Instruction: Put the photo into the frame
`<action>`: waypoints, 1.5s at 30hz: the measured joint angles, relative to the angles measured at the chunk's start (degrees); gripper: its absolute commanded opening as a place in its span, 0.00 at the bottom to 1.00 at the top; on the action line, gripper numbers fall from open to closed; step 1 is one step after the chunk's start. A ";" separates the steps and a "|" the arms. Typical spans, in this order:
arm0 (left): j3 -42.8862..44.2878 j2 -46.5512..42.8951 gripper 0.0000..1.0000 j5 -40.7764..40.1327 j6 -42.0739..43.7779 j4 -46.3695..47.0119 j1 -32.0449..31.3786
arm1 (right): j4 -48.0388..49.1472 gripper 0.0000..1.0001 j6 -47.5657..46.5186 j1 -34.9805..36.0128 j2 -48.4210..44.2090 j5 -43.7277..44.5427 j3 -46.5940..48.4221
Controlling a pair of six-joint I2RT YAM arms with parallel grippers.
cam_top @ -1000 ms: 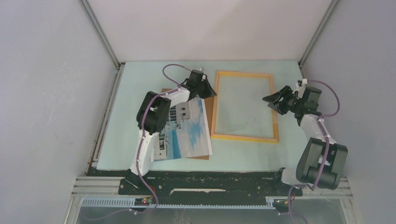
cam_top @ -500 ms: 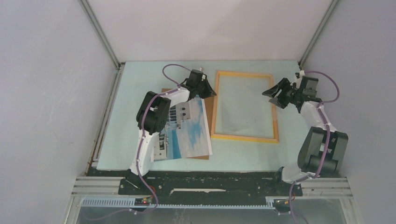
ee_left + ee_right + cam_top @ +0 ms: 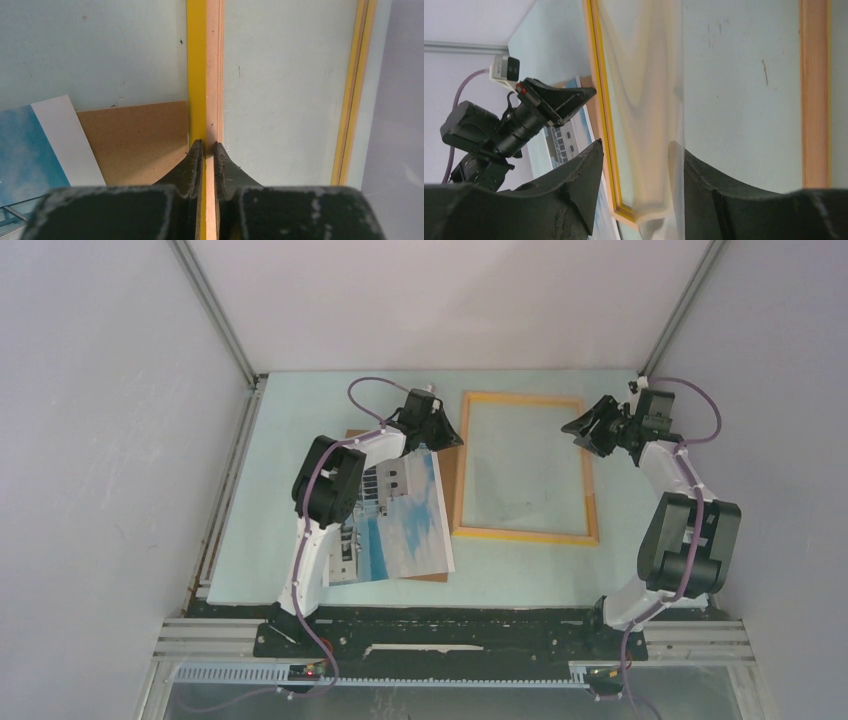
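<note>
- Two left fingers (image 3: 455, 437) are clamped on the frame (image 3: 523, 536). In my left wrist view one sits on each side of its left rail, tips pressed to the yellow face and the bare wood side.
- Right fingers (image 3: 578, 437) stand apart, and I see nothing gripped between them. They hang over the far right part of the frame, pointing in towards the pane. My right wrist view shows a clear sheet standing up in the gap between them.
- From above, the frame looks flat on the pale green surface (image 3: 300, 420), at the far middle, long sides running away from me. I cannot tell whether the clamped rail is raised at all.
- A brown backing board (image 3: 450, 475) lies just left of the frame, its edge at the clamped rail.
- Photo (image 3: 410, 525): outside the frame, picture side up on the backing board, turned a little askew. The left arm (image 3: 325, 485) covers its left part.
</note>
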 measured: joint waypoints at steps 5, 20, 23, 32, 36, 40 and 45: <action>0.13 0.11 0.02 0.22 0.00 0.04 0.00 | -0.28 0.51 0.09 0.02 2.97 0.74 4.31; 0.33 0.24 0.01 0.37 0.00 0.04 0.04 | -2.08 0.05 0.74 1.66 8.90 0.96 11.32; 0.33 0.24 0.00 0.37 0.00 0.07 0.04 | -1.62 0.00 1.46 1.46 8.87 -0.28 11.15; 0.33 0.26 0.00 0.42 0.00 0.09 0.04 | 6.56 0.00 9.16 -1.40 5.66 -6.78 3.39; 0.33 0.28 0.00 0.44 -0.02 0.11 0.04 | 8.98 0.00 11.19 -1.70 3.41 -7.98 1.44; 0.33 0.28 0.00 0.44 -0.02 0.13 0.04 | 11.41 0.00 12.17 -1.55 1.77 -9.16 1.20; 0.33 0.31 0.00 0.46 -0.02 0.15 0.04 | 13.27 0.00 13.20 -0.79 1.62 -10.12 1.16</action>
